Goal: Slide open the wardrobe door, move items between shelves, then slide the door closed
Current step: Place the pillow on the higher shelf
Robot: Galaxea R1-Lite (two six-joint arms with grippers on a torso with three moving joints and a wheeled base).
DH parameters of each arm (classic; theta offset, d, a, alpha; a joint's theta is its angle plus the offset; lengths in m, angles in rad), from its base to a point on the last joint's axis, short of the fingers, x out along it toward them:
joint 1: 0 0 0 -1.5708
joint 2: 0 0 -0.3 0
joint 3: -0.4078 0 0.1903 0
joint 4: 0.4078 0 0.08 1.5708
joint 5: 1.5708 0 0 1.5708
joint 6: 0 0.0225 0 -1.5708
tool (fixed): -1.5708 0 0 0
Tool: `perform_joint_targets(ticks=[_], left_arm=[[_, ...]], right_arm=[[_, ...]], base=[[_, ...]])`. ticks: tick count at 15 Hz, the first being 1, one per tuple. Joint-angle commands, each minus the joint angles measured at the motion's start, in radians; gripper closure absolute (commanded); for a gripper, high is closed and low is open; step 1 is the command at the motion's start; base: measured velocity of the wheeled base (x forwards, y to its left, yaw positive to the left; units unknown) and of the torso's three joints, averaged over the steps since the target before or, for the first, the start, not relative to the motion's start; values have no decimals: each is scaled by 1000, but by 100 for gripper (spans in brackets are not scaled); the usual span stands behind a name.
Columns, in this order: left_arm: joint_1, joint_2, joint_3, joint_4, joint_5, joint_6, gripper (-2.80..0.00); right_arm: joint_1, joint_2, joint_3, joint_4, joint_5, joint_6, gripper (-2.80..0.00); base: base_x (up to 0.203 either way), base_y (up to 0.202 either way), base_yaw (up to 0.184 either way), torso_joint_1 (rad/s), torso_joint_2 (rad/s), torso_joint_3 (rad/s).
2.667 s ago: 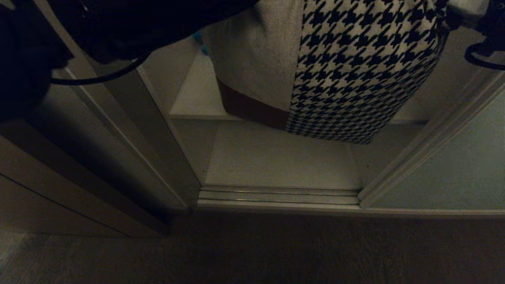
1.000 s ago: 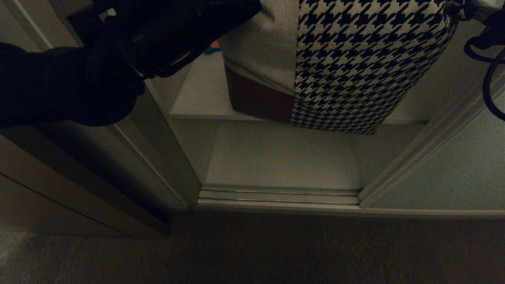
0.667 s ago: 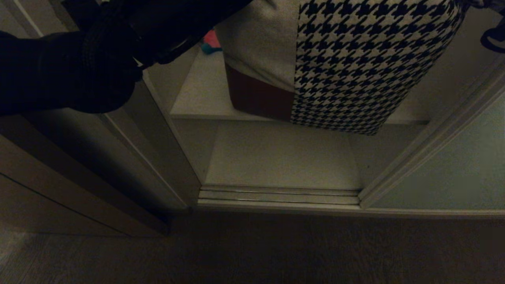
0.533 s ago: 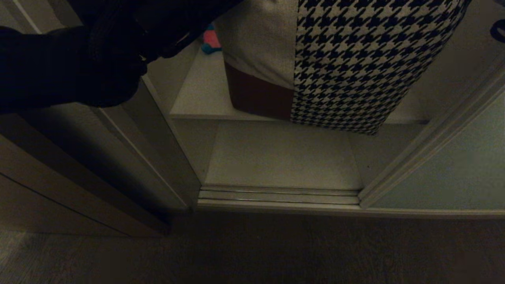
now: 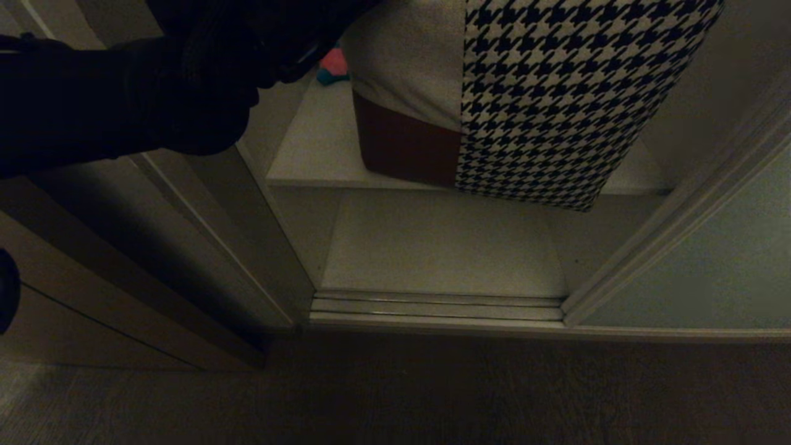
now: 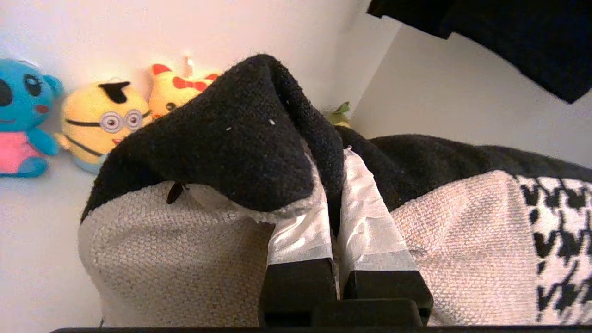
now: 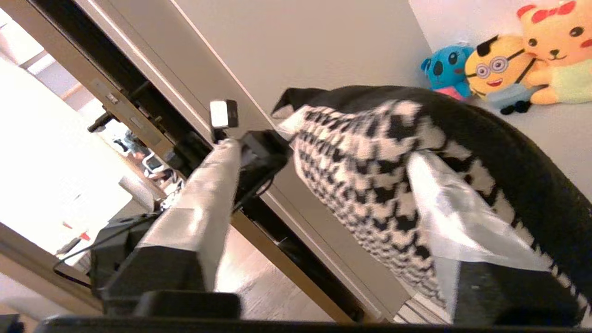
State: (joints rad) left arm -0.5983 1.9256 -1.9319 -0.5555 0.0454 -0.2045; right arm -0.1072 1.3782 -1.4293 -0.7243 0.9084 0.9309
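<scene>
A patchwork cushion [image 5: 556, 93] with beige, rust-brown, black and houndstooth parts hangs over the front edge of an off-white shelf [image 5: 312, 148] inside the wardrobe. My left gripper [image 6: 330, 157] is shut on a black fold of this cushion [image 6: 185, 259]. Its arm [image 5: 123, 93] fills the upper left of the head view. My right gripper [image 7: 321, 155] stands open, with one taped finger [image 7: 453, 217] lying against the houndstooth side [image 7: 360, 162]. The sliding wardrobe door [image 5: 717, 266] is pushed to the right, so the opening is uncovered.
Plush toys [image 6: 99, 125] line the back wall behind the cushion, and they also show in the right wrist view [image 7: 499, 69]. Below the shelf lies the wardrobe's bottom board [image 5: 432, 247], with the door track [image 5: 432, 307] in front. A brown side panel [image 5: 93, 296] stands at the left.
The right arm's cable has left the top right of the head view. My left arm has shifted right and inward, and the cushion has moved further back over the shelf.
</scene>
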Motion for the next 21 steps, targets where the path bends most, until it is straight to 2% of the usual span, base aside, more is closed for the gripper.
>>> perform_joint_targets(ticks=[1,5,7,8,11,15,21], left_arm=[[0,9,-4,-6,16,16,0],[2,9,-4,-7,24,19,0],[2,7,-4,-7,24,20,0],[2,7,-4,-6,24,20,0],[2,12,-4,0,27,19,0],[2,23,-4,-1,35,19,0],[2,24,-4,0,36,25,0]], right_arm=[[-6,-60,35,49,4,4,-280],[-3,-93,169,86,9,0,-280],[-2,-85,191,95,12,-1,-280],[-3,-83,183,114,12,-5,0],[-2,-100,217,123,15,-9,0],[4,-113,274,114,70,-9,0],[103,18,295,109,84,-11,0]], base=[[0,0,0,0,0,0],[0,0,0,0,0,0],[0,0,0,0,0,0],[0,0,0,0,0,0],[0,0,0,0,0,0],[0,0,0,0,0,0],[0,0,0,0,0,0]])
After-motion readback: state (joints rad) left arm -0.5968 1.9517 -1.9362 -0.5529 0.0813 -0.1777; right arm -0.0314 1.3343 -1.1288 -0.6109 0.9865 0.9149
